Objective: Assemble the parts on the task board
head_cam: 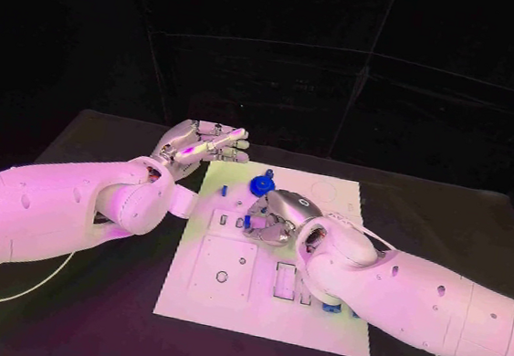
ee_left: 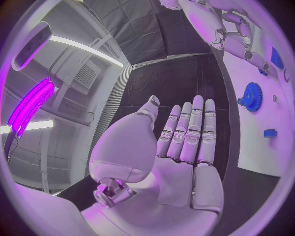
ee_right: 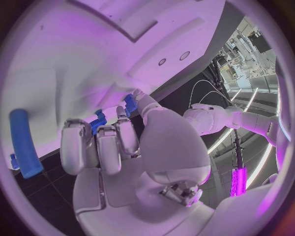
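Observation:
The white task board (head_cam: pixel 264 313) lies mid-table. A blue gear (head_cam: pixel 263 183) sits near its far edge and also appears in the left wrist view (ee_left: pixel 252 96). My right hand (head_cam: pixel 280 215) is over the board just in front of the gear. Its fingers (ee_right: pixel 101 145) curl around a small blue part (ee_right: pixel 97 122), and a second blue piece (ee_right: pixel 130 102) sits by the thumb. My left hand (head_cam: pixel 204 144) hovers at the board's far left corner with flat, spread fingers (ee_left: pixel 187 130) holding nothing.
A blue rod (ee_right: pixel 24 147) lies on the board near my right hand. More small blue pieces stand near the board's right edge (head_cam: pixel 332 307) and left of the gear (head_cam: pixel 224 190). Black table (head_cam: pixel 103 143) surrounds the board.

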